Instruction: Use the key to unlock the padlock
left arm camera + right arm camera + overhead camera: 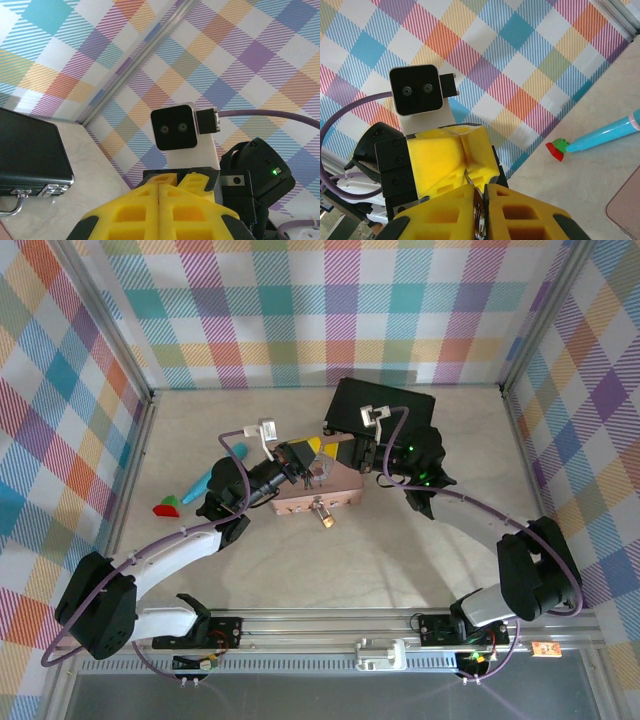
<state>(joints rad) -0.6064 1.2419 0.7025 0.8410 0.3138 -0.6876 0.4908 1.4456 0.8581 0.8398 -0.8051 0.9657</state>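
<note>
**A:** Where does everything sit, biggest first?

**B:** The pink tin (345,496) lies mid-table, and both arms meet just above it. The left gripper (159,192) has its yellow fingers pressed flat together. They most likely pinch something thin. The right gripper (480,210) is closing on a thin loop of grey metal, which seems to be the key (479,220).

**A:** And the padlock (324,514)?

**B:** It looks to be the small brass-and-silver piece at the tin's near edge, apart from both grippers.

**A:** How will the two handle?

**B:** The padlock is probably hard, dense for its size and apt to skid. Its brass body is the place to hold it, leaving the shackle and keyhole free. The key is likely light, stiff and slick. Even gripped by its head, it could twist between the fingers.
</note>
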